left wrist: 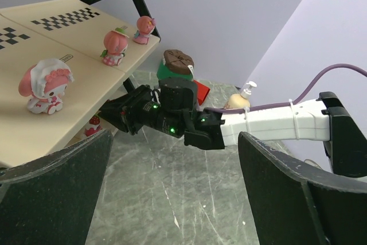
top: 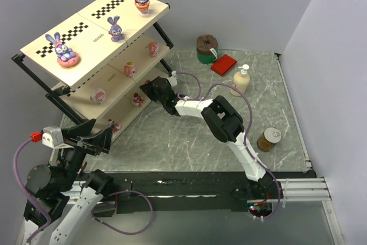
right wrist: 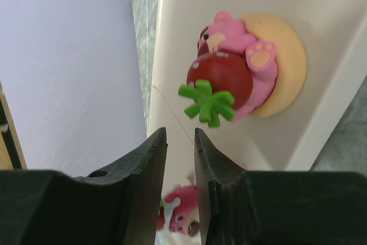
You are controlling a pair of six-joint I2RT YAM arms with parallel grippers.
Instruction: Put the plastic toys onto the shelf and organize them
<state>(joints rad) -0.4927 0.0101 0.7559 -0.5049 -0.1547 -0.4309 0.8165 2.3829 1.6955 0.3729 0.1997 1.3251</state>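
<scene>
Counting from the top view, nine plastic toys (top: 116,29) stand on the shelf (top: 97,47): three purple-blue bunnies (top: 63,51) on the checkered top board, three pink figures (top: 130,70) on the middle board and three pink-and-red pieces (top: 138,100) on the bottom board. All are too small there to read in detail, and much of the bottom board is hidden under the boards above.

The right wrist view shows one toy clearly: a pink bear (right wrist: 241,76) hugging a red strawberry with green leaves, seated on a round yellow base on a cream board. A second pink-and-red figure (right wrist: 180,217) shows only as a sliver past the fingers.

The bear lies beyond the tips of the right gripper (right wrist: 180,135) and off to one side, near them but not touching. Its jaws stand a narrow slit apart with nothing between them.

The left gripper (left wrist: 175,136) hangs near the shelf's front corner, jaws spread wide and empty.

On the green marbled table (top: 172,142) stand one pump bottle (top: 241,81), one tin can (top: 268,139), one red box (top: 223,64) and one brown-topped green round piece (top: 207,48), all well apart from the shelf.
</scene>
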